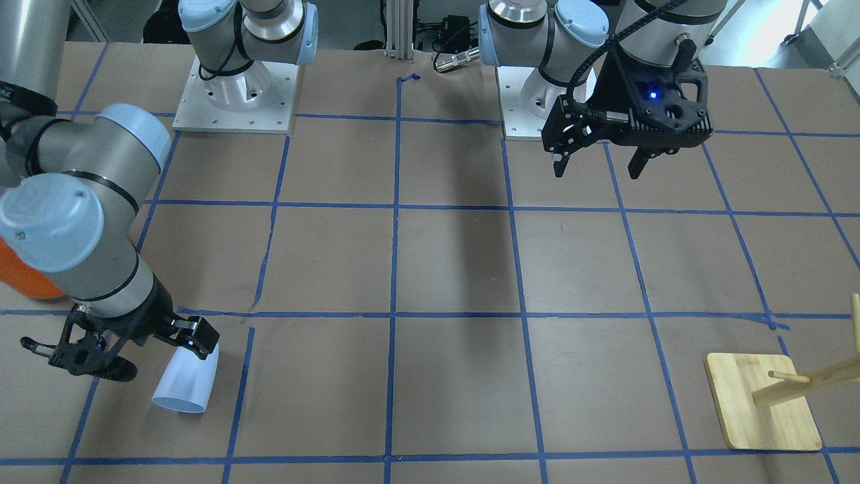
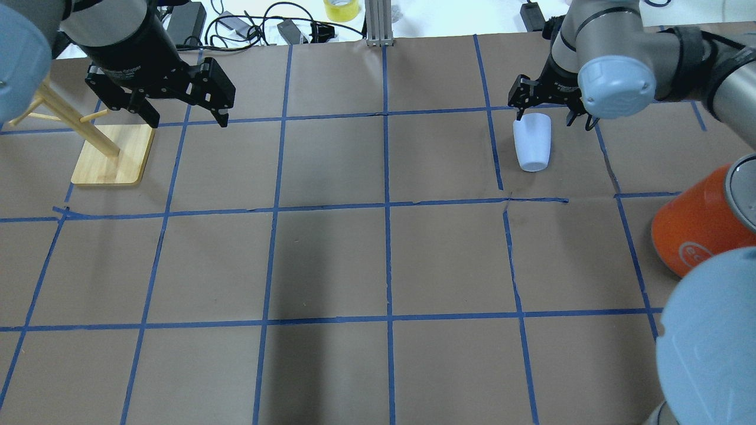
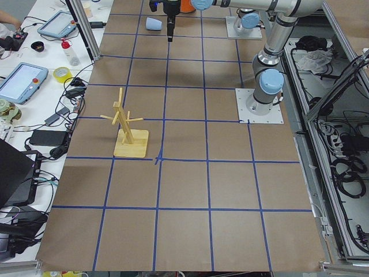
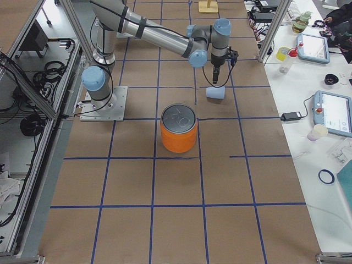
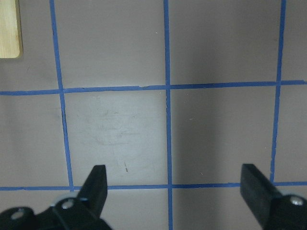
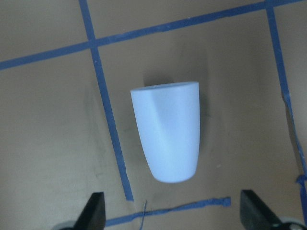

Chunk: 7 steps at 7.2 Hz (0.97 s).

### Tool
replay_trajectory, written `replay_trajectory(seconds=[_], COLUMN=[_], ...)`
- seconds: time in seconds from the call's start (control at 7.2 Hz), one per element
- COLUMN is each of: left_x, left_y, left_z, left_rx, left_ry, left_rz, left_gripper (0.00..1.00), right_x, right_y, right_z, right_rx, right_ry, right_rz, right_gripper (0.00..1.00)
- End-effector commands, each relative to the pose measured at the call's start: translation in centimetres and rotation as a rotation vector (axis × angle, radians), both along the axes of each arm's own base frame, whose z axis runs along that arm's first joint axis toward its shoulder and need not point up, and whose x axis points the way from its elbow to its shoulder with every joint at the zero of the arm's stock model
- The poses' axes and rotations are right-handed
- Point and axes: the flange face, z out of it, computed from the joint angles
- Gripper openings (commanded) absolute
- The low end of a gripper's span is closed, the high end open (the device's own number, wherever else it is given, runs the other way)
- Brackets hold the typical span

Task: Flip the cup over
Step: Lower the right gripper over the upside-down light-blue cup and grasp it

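The cup (image 6: 168,132) lies on its side on the table (image 2: 331,260), beneath the right end effector (image 6: 173,213), whose jaws stand wide apart. Smooth and tapered, it could roll or squirt free as they close. The can (image 4: 179,135) stands near. The stand (image 3: 128,130) and the empty, spread left end effector (image 5: 175,189) are well apart.

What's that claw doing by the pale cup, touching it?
Apart. The right wrist view shows the right gripper open, both fingers clear of the cup.
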Motion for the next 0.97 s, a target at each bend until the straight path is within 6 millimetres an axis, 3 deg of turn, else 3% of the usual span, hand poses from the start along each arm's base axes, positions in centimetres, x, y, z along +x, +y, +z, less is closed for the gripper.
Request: replay_trajectory(seconds=[0.0, 0.42, 0.69, 0.83], left_x=[0.0, 0.0, 0.0, 0.0], left_y=[0.0, 0.0, 0.0, 0.0], left_z=[0.0, 0.0, 0.0, 0.0], left_rx=[-0.002, -0.002, -0.002, -0.002], left_ry=[0.000, 0.002, 0.002, 0.002], left_rz=[0.004, 0.005, 0.008, 0.008], left_gripper=[1.00, 1.00, 1.00, 1.00], right_x=[-0.2, -0.5, -0.6, -0.6], right_y=[-1.9, -2.7, -2.5, -2.4], right_z=[-6.0, -9.2, -9.9, -10.0], right_rx=[0.012, 0.025, 0.036, 0.037], right_ry=[-0.001, 0.015, 0.014, 0.010], right_rz=[-0.002, -0.003, -0.005, -0.004], right_gripper=[1.00, 1.00, 0.85, 0.71])
